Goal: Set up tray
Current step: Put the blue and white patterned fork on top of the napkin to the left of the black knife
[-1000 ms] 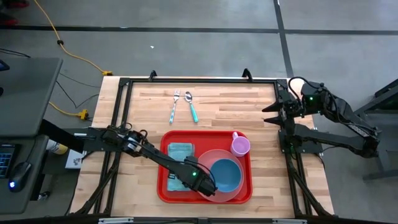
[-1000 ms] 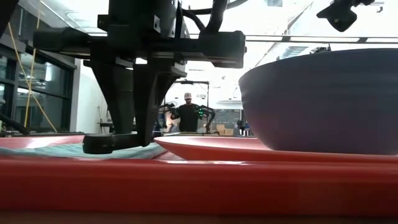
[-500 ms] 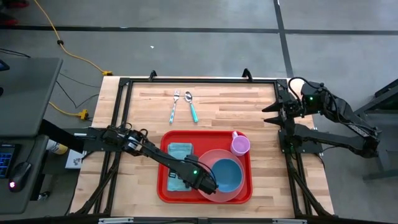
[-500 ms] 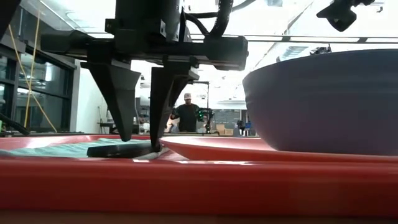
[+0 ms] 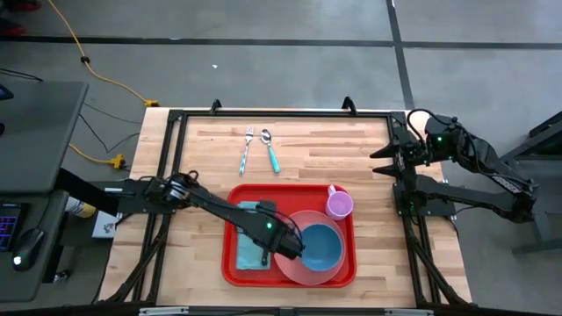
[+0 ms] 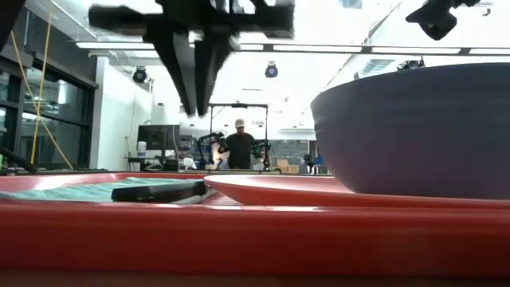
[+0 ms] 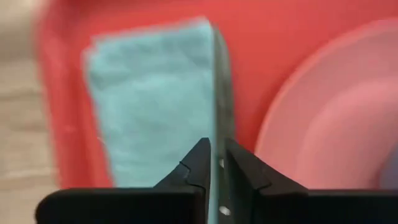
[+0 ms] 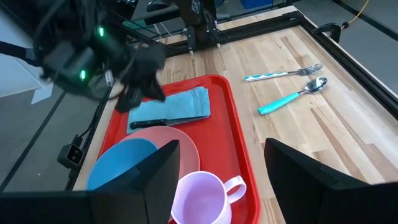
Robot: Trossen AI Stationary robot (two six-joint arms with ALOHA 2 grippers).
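The left gripper (image 5: 279, 243) hangs just above the large red plastic rectangular tray (image 5: 235, 270), its two dark fingers (image 7: 198, 163) nearly pinched together and holding nothing — the dark-handled knife (image 8: 149, 123) lies below it on the folded teal cloth napkin (image 7: 152, 106), beside the round pink plate (image 5: 291, 270). The step looks like withdrawing after placing the knife; doing it well means rising straight up so nothing is nudged. The tray sits directly beneath this gripper, at the table's near middle. Well to the right, the right gripper (image 5: 395, 156) waits off the tray, fingers spread wide.
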